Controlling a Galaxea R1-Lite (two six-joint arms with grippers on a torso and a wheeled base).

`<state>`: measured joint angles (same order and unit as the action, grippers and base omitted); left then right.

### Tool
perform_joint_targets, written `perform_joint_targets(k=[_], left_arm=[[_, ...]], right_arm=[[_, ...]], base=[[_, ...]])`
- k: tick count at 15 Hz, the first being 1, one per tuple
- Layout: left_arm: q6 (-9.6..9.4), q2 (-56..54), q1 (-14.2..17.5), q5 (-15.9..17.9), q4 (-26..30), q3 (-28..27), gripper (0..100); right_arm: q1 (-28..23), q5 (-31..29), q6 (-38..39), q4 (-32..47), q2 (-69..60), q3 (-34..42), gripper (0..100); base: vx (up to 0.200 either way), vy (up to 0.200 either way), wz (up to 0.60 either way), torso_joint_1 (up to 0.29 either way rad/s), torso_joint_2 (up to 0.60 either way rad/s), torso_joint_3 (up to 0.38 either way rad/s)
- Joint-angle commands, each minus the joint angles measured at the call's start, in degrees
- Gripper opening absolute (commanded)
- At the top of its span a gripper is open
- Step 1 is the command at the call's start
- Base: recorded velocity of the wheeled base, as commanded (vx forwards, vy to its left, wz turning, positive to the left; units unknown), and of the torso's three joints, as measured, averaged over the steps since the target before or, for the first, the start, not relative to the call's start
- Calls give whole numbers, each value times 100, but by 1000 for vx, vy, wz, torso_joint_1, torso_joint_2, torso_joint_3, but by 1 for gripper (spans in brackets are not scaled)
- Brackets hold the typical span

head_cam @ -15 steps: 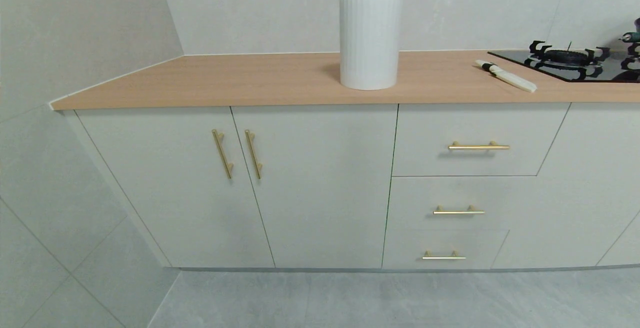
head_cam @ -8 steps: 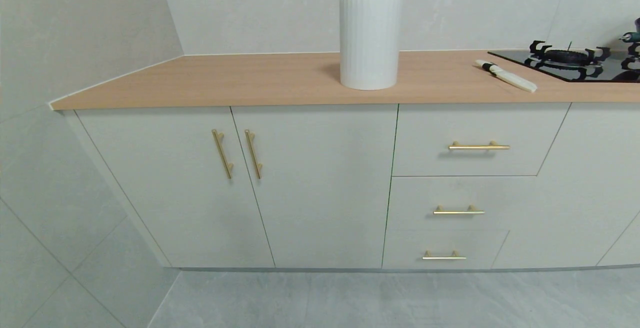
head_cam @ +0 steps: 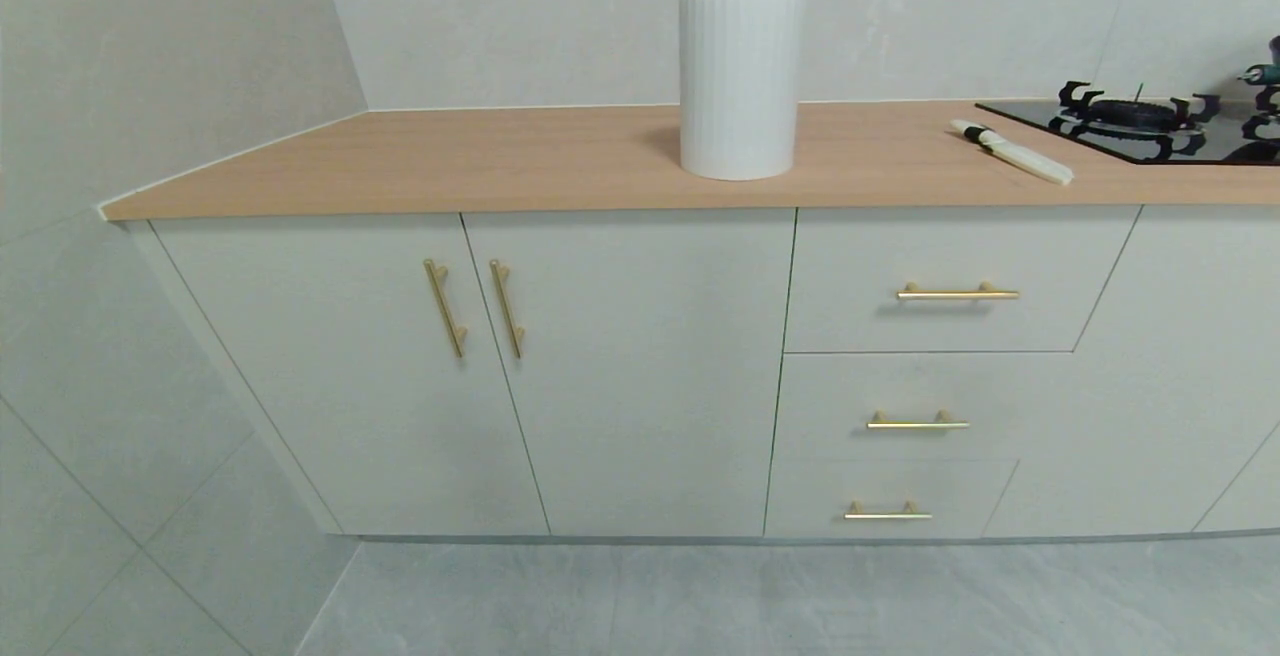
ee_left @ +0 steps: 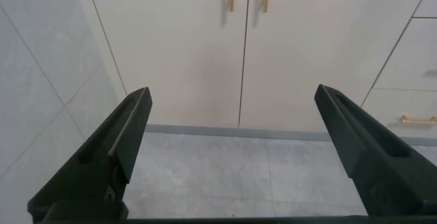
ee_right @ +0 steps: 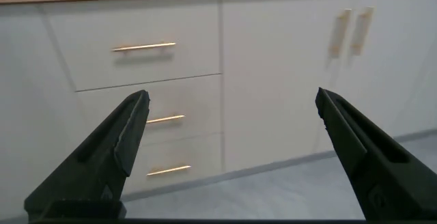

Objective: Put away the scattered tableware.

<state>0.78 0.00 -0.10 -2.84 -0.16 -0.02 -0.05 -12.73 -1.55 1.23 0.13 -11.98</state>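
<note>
A tall white ribbed container [head_cam: 741,83] stands upright on the wooden countertop [head_cam: 450,161]. A white-handled knife [head_cam: 1012,151] lies flat on the countertop to its right, just in front of the black stove. My left gripper [ee_left: 232,104] is open, low in front of the cabinet doors, with nothing between its fingers. My right gripper [ee_right: 232,104] is open too, facing the drawer fronts, and holds nothing.
A black gas stove [head_cam: 1150,126] sits at the countertop's right end. Below are two cabinet doors with gold handles [head_cam: 475,306] and three drawers [head_cam: 955,291]. Tiled walls close the left side and back. Grey floor [head_cam: 700,596] lies in front.
</note>
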Motion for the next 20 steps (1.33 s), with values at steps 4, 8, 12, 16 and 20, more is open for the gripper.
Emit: perform_joint_targets(k=[4, 8, 12, 16, 20], left_arm=[[1, 0, 1, -6, -2, 2, 100], [-78, 0, 1, 3, -2, 2, 100], [-43, 0, 1, 3, -2, 2, 100], [-8, 0, 1, 3, -11, -6, 100], [-16, 0, 1, 3, -11, 2, 100]], right_arm=[[-4, 1071, 366, -422, -13, 1190, 100], [5, 1123, 181, -123, -5, 1190, 100], [5, 1114, 208, -132, -13, 1198, 100], [5, 1114, 208, -123, -13, 1198, 100], [5, 1114, 216, -123, -13, 1198, 100]], base=[[0, 0, 0, 0, 0, 0], [0, 0, 0, 0, 0, 0], [0, 0, 0, 0, 0, 0], [200, 0, 0, 2, -4, 1], [200, 0, 0, 2, 0, 1]])
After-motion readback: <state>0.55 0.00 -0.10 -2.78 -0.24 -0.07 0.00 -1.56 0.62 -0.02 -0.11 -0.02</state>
